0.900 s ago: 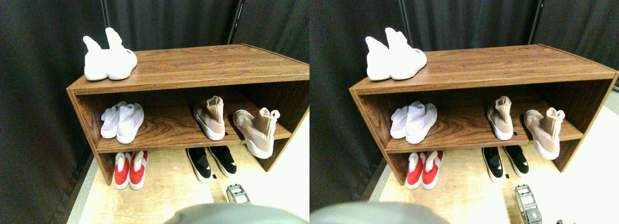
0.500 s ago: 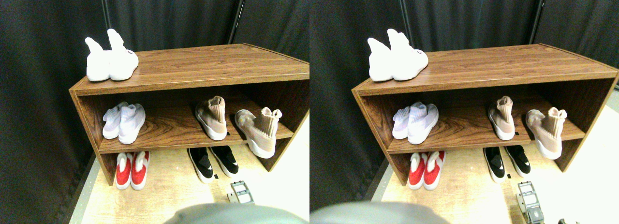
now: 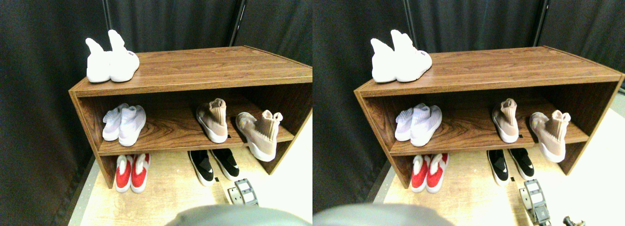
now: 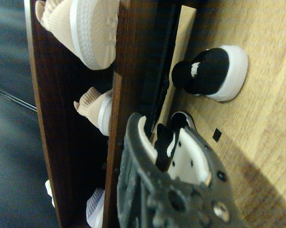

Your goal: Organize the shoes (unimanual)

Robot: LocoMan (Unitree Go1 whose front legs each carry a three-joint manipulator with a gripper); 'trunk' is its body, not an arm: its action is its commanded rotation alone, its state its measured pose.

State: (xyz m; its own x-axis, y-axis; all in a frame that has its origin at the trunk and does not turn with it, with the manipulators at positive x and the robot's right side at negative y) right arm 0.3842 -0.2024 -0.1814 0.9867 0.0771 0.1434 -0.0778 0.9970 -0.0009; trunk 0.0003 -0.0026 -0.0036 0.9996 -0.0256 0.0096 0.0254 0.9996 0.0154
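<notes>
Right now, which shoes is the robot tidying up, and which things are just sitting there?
For the job:
- tan shoes, one hanging over the middle shelf's edge
- black shoes on the floor
- gripper, low near the black shoes

Just sitting there:
- white shoes on top of the wooden rack
- pale shoes on the middle shelf
- red shoes on the floor

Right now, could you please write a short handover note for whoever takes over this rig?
Right gripper: low over the floor before the shelf, holding nothing.
Tan pair on the middle board: one shoe sits straight; the other is askew and overhangs the front edge.
Black pair stands on the floor beneath, side by side.
Done: nothing visibly tidied.
Left: probably push the overhanging tan shoe in beside its mate.
</notes>
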